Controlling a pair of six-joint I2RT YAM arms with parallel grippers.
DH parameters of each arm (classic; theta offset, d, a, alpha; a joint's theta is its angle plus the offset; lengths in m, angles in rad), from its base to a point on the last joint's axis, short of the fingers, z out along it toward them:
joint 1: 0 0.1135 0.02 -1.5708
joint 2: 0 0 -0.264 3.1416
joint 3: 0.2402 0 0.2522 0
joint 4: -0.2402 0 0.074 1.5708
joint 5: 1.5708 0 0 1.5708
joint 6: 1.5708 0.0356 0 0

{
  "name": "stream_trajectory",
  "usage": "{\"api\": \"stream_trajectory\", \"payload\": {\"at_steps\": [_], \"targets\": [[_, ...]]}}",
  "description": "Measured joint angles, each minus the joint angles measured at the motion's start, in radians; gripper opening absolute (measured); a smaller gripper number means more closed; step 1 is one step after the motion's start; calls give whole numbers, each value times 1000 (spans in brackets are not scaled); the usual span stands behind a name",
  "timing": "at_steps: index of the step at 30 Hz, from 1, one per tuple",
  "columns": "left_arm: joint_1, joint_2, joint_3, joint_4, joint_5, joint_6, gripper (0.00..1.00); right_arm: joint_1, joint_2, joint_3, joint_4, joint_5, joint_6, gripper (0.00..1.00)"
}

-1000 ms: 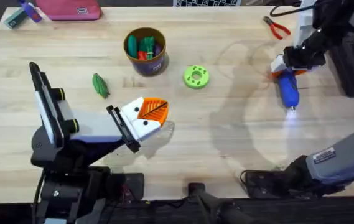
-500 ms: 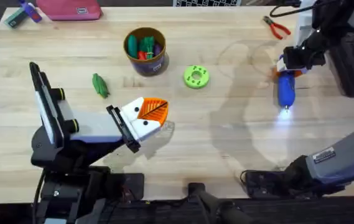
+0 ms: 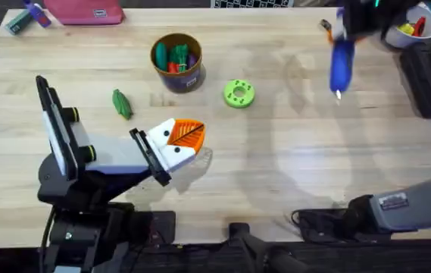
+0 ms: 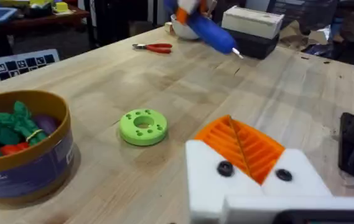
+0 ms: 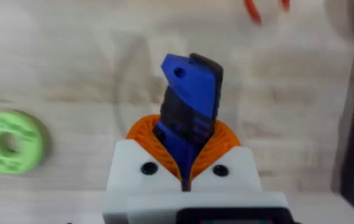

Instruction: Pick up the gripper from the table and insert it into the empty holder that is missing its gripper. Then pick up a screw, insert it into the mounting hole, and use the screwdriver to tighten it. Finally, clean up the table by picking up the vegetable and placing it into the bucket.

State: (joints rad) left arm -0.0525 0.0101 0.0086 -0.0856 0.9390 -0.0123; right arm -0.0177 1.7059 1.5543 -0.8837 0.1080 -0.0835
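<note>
One second on, we see our right gripper [image 5: 186, 163], pinching the screwdriver [image 3: 341, 59], has lifted it off the right side of the table; left gripper [image 3: 179, 144] pressed together.

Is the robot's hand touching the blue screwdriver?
Touching. The right wrist view shows the right end effector with its orange pads clamped around the blue screwdriver.
</note>
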Motion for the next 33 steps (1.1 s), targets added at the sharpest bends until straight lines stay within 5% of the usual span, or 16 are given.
{"api": "stream_trajectory", "payload": {"at_steps": [12, 18, 26, 33], "targets": [[0, 0, 0, 0, 0, 0, 8, 165, -250, 33, 357, -323, 181, 25], [0, 0, 0, 0, 0, 0, 8, 253, -338, 1, 472, -380, 215, 25], [0, 0, 0, 0, 0, 0, 8, 328, -477, -207, 731, -443, 288, 25], [0, 0, 0, 0, 0, 0, 8, 328, -543, -440, 1138, -630, 380, 25]]}}
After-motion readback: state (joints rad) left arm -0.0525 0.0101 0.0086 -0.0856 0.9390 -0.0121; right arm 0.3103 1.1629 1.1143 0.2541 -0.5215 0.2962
